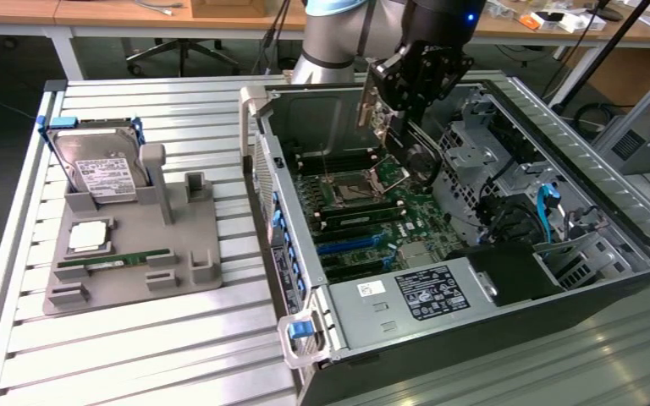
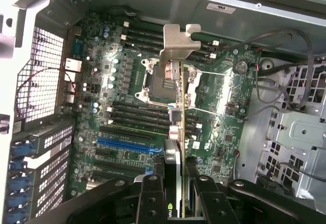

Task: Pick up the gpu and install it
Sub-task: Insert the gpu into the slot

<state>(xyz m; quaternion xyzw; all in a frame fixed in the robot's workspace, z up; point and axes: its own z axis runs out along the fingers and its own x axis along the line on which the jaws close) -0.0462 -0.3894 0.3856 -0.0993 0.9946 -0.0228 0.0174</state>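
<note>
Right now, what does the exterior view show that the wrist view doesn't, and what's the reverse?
Exterior view: the holder on its left with the hard drive and memory stick, beside the case; the gpu is held over the open case. Wrist view: the gpu edge-on, its bracket in line with the CPU socket, plus the black slots and rear mesh. Both: the claw shut on the gpu, the motherboard and the socket.
</note>
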